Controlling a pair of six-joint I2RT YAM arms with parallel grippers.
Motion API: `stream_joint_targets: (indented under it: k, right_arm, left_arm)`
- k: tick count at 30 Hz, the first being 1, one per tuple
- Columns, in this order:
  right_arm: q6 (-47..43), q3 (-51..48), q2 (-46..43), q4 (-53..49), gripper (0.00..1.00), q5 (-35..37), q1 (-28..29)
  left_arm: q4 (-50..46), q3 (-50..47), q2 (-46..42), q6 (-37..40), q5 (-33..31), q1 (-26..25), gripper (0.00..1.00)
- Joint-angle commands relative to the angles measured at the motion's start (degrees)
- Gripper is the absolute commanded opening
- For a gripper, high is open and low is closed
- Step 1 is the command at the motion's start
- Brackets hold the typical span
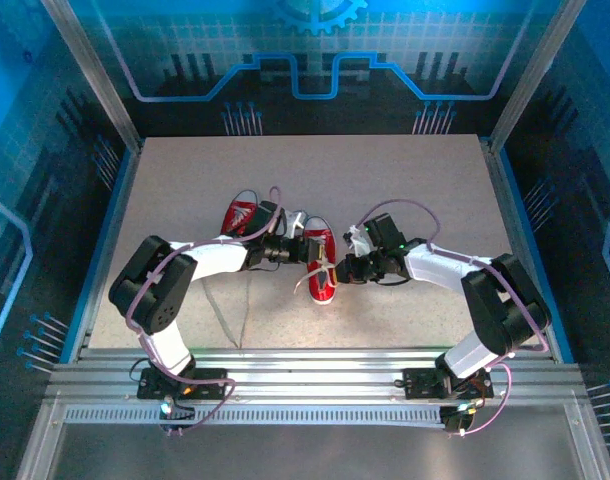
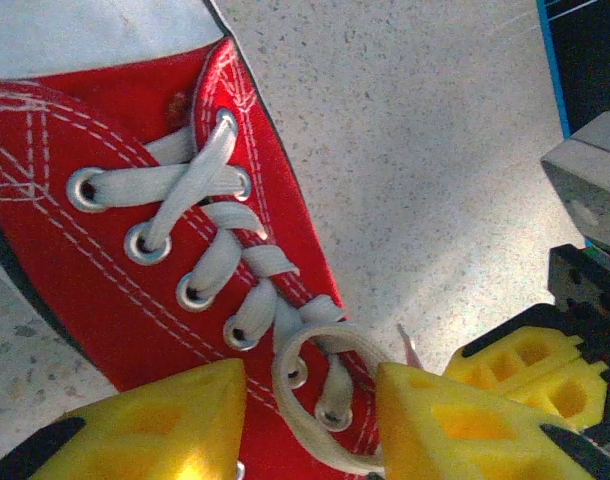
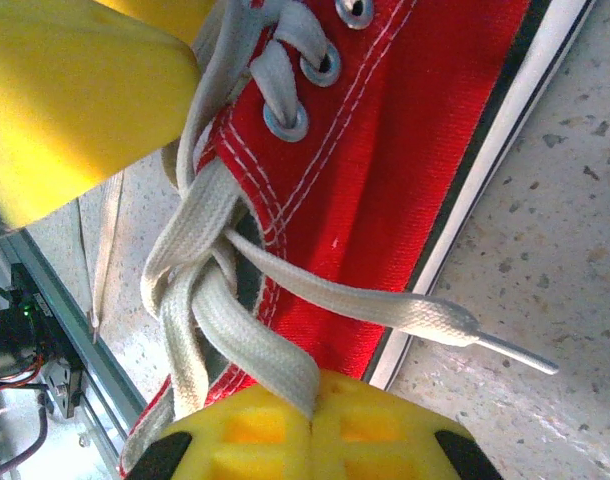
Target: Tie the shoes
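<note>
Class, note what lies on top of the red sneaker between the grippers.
Seen: white laces criss-cross the sneaker's eyelets; a lace loop stands between the left gripper's fingers; the right gripper pinches lace strands. The tongue underneath is mostly covered.

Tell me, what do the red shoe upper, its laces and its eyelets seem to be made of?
The shoe upper looks like matte canvas: woven grain, white stitching. The laces seem flat woven fabric, maybe cotton. The eyelets look metal: silvery shine.
</note>
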Motion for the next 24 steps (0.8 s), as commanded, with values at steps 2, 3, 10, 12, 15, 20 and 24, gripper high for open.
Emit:
stream_joint_targets:
  k: [2,3,10,12,15,20,24]
  right_arm:
    - [-1.98,1.82,-1.5,-2.43,0.0,1.34,0.95]
    - [-2.3,2.15,-1.62,-2.92,0.0,1.54,0.91]
    - [-6.2,5.47,-2.49,-9.51,0.0,4.04,0.76]
    - [-7.21,5.48,-2.75,-11.13,0.0,4.6,0.66]
    - [-8.55,7.95,-2.81,-13.16,0.0,5.21,0.31]
    - [-11.34,10.6,-1.77,-17.01,0.0,6.41,-0.6]
    - [-13.49,12.39,-0.94,-19.6,0.0,7.43,-1.63]
  left_arm:
    - [2.13,-0.87,0.64,-1.76,2.92,0.12,0.31]
    - [2.13,-0.82,0.51,-1.74,2.96,0.07,0.27]
    - [2.32,-2.6,-2.45,-0.29,0.86,0.49,0.01]
    - [1.89,-3.26,-3.76,0.64,-0.15,0.58,0.0]
    - [1.6,-4.27,-5.36,1.76,-1.26,0.59,0.0]
    - [2.05,-5.62,-6.77,2.6,-2.38,0.67,0.0]
    - [1.89,-6.35,-7.41,3.79,-2.92,0.67,0.0]
